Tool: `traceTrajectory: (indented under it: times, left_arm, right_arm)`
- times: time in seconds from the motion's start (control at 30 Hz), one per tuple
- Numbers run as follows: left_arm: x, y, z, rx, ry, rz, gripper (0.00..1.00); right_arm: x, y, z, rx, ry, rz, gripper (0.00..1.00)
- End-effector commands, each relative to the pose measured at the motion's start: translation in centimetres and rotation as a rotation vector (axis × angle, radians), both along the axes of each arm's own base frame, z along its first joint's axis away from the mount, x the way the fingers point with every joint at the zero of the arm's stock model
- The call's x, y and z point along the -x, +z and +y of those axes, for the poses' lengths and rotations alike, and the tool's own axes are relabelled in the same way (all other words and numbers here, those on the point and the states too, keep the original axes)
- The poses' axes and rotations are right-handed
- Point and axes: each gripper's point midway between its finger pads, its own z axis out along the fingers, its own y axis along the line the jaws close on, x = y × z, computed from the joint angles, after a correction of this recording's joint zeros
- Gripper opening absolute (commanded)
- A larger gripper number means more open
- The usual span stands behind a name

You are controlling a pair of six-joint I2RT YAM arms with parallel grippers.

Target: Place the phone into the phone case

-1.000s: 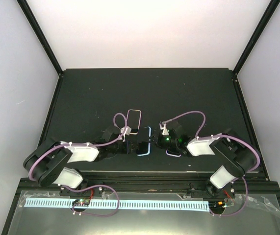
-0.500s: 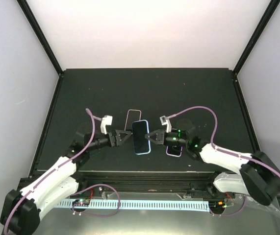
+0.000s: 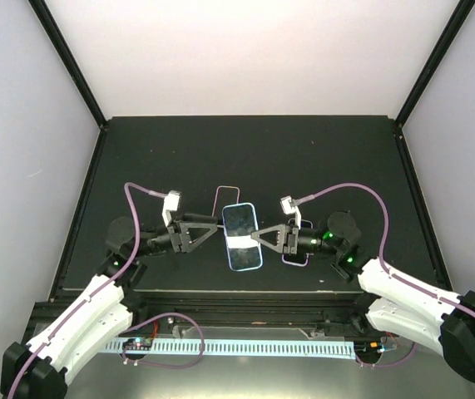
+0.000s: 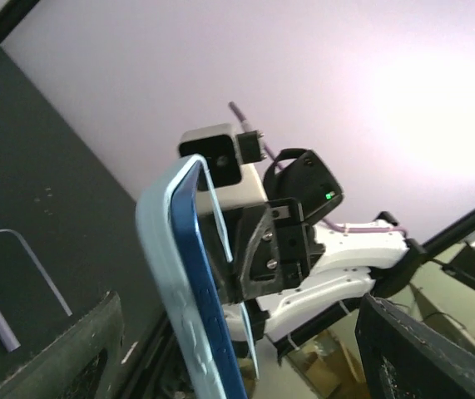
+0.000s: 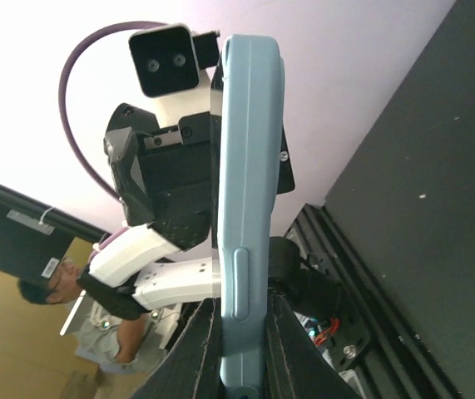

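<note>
The phone [image 3: 243,237] is in the air above the bench [image 3: 320,158], just on the near side of the empty phone case [image 3: 227,196], which lies flat and untouched. The right gripper [image 3: 256,238] is closed narrow on one long edge of the phone; its wrist view shows both fingers [image 5: 208,349] pressed on the blue rim. The left gripper [image 3: 218,233] stands wide, with its fingers on both sides of the phone and, as far as I can tell, not touching it.

The phone hangs from one edge only, so I think it can turn or slip in this thin grip. If the left gripper closes off-centre, it may push the phone out. The case looks light and may slide away when the phone presses on it.
</note>
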Motion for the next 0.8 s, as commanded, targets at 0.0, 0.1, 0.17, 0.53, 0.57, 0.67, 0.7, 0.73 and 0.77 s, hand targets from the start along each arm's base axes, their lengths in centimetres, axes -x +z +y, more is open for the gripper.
traceTrajectory:
  times: [0.0, 0.1, 0.17, 0.53, 0.57, 0.67, 0.7, 0.73, 0.77]
  left_arm:
    - [1.1, 2.5, -0.1, 0.075, -0.064, -0.049, 0.77]
    - [0.9, 2.0, -0.2, 0.08, -0.069, -0.023, 0.75]
    - [0.8, 1.8, -0.3, 0.082, -0.071, -0.011, 0.72]
    - [0.8, 1.7, -0.6, 0.096, -0.078, -0.006, 0.42]
    - [0.8, 1.7, -0.5, 0.1, -0.078, -0.002, 0.36]
    - [0.9, 1.8, -0.5, 0.12, -0.08, 0.007, 0.18]
    - [0.8, 1.9, -0.4, 0.126, -0.077, 0.007, 0.14]
    - [0.8, 1.9, -0.4, 0.132, -0.075, 0.013, 0.11]
    - [0.8, 2.0, -0.3, 0.137, -0.071, 0.016, 0.08]
  right_arm:
    - [2.0, 3.3, 0.0, -0.115, 0.078, -0.064, 0.01]
    - [2.4, 3.6, 0.2, -0.13, 0.095, -0.062, 0.01]
    - [2.5, 3.8, 0.3, -0.138, 0.101, -0.059, 0.01]
    - [3.0, 3.8, 1.5, -0.156, 0.145, -0.036, 0.01]
    - [3.0, 3.7, 1.6, -0.158, 0.148, -0.033, 0.01]
    - [2.9, 3.7, 1.8, -0.162, 0.153, -0.027, 0.01]
    - [2.9, 3.6, 1.9, -0.161, 0.155, -0.024, 0.01]
    - [2.9, 3.6, 1.9, -0.161, 0.157, -0.022, 0.01]
    - [2.8, 3.5, 2.0, -0.161, 0.159, -0.019, 0.01]
